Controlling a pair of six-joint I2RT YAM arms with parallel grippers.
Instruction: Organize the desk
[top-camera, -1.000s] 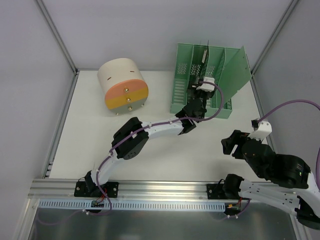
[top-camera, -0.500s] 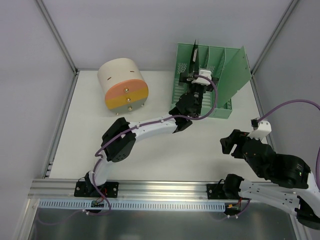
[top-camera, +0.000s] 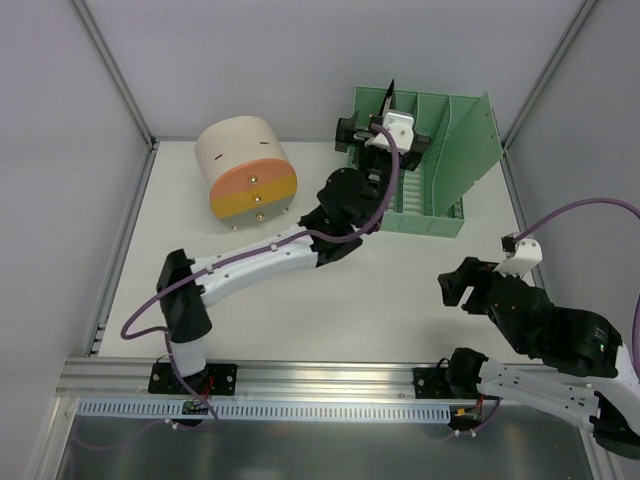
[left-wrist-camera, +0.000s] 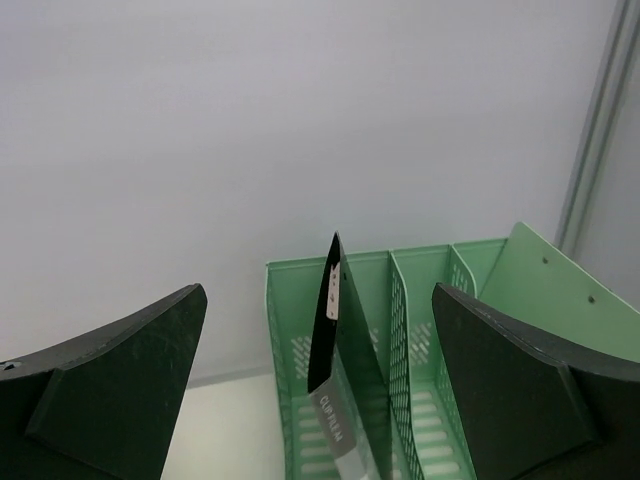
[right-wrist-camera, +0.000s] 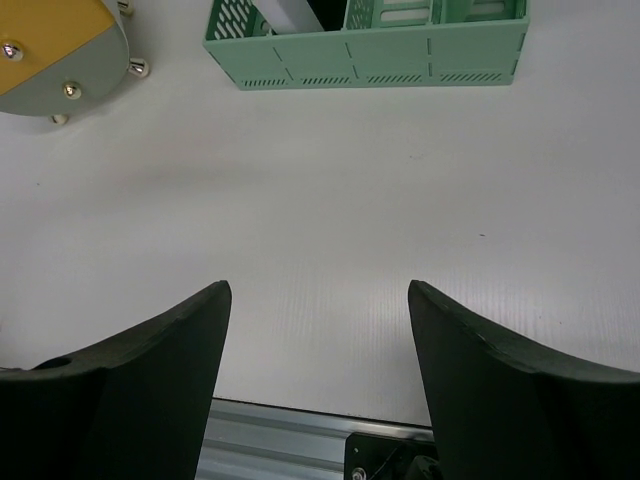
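At the back right of the worktop (top-camera: 380, 300), the left gripper (top-camera: 380, 133) hangs over the leftmost slot of the green file rack (top-camera: 468, 150). Its fingers are spread wide and nothing is between them. The black sheet (left-wrist-camera: 322, 320) stands on edge in that slot, leaning on the divider, and looks filed.

The step in hand is judged to be clearing the rack:
- Lift straight up before drawing back toward the base.
- Hold the fingers wide so that neither catches the sheet's top edge or a divider.
- A snag could tip the light rack.

The beige drum with an orange band (top-camera: 245, 170) lies at the back left, near the left forearm, so do not sweep that way. The grey wall stands just behind the rack. The right gripper (right-wrist-camera: 318, 290) hovers released and empty over the near right of the worktop, well apart from the rack.
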